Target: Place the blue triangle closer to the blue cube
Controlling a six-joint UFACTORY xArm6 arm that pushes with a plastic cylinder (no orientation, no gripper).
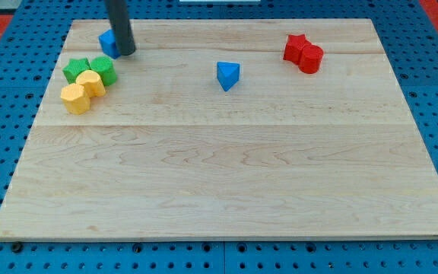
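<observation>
The blue triangle (pixel 228 74) is a small bright-blue wedge with its point toward the view's bottom and a flat lighter face on top. It lies alone on the surface (pixel 226 175), a pale wooden board, a little above the board's middle and right of the blue cube. The blue cube (pixel 108 42) sits near the board's top-left corner, well apart from the triangle; only its left part shows, since my rod (pixel 119 23) stands in front of the rest.

No container is on the board; everything lies loose on the wood. Below the cube, by the left edge, four blocks huddle together: a green star (pixel 75 70) and a green cylinder (pixel 104 70) side by side, with a yellow block (pixel 91 83) just under them and a second yellow one (pixel 75 99) lower and further left, touching it. Near the top right, a red star (pixel 296 47) and a red cylinder (pixel 311 58) touch each other.

My rod comes straight down from the view's top edge, dark and upright. My tip (pixel 125 53) rests on the board right against the cube's right side, between cube and triangle but far nearer the cube. I carry no fingers, only this rod, so nothing is gripped.
</observation>
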